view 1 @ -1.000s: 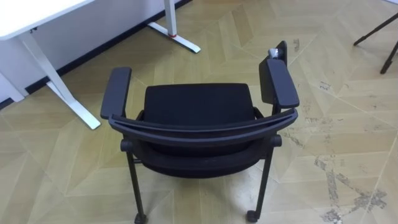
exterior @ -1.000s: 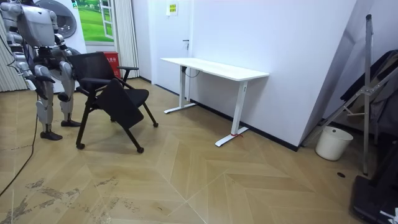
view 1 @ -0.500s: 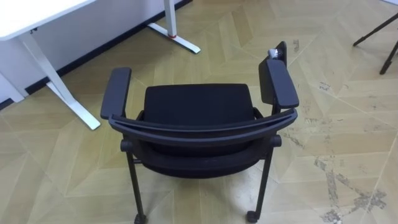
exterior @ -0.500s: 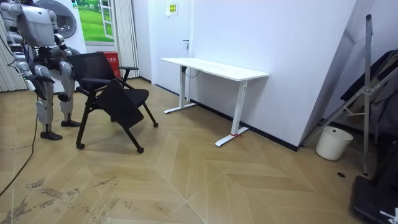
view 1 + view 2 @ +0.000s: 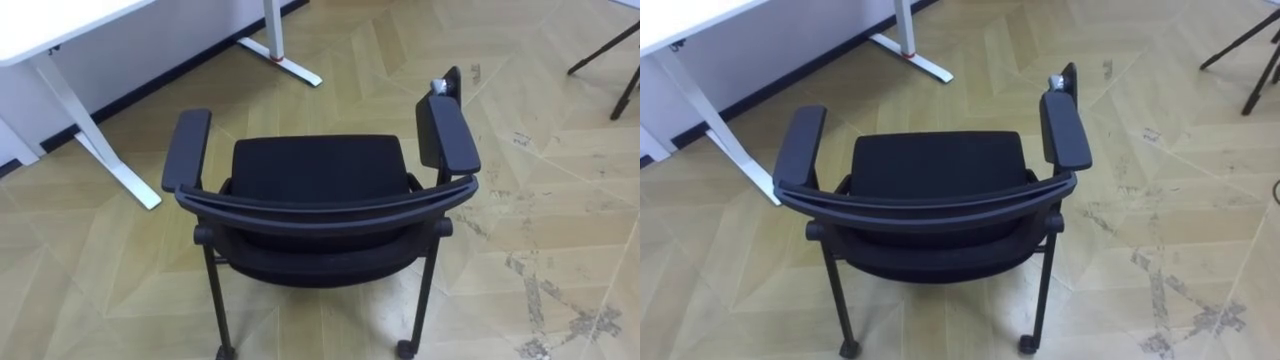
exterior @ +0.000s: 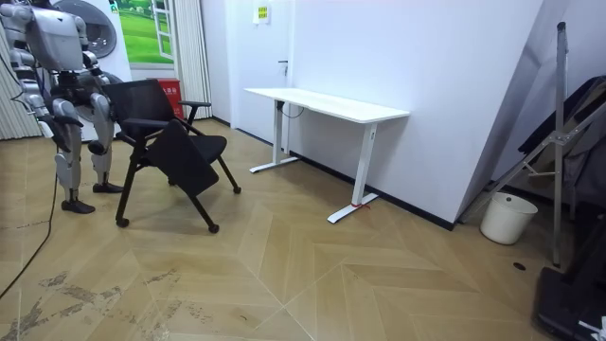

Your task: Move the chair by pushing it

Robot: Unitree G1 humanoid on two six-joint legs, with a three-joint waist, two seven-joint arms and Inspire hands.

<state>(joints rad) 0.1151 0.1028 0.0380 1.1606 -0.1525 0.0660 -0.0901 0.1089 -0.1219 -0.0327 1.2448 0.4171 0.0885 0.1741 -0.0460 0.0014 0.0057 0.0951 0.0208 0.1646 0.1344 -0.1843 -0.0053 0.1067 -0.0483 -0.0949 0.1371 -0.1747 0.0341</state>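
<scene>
A black chair (image 5: 318, 205) with two armrests, a curved backrest and castors stands on the wooden floor straight below me, its backrest (image 5: 325, 205) nearest to me and its seat facing away. In the room view I stand at the left, close behind the chair (image 6: 170, 142). My left hand (image 6: 100, 104) hangs near the chair's back. My right hand (image 6: 66, 125) is down at my side. Both are too small there to read.
A white desk (image 6: 327, 104) on white legs (image 5: 100, 150) stands ahead to the left of the chair, against the wall. Dark stand legs (image 5: 610, 60) reach in at the far right. A white bucket (image 6: 507, 218) and folded frames stand at the room view's right.
</scene>
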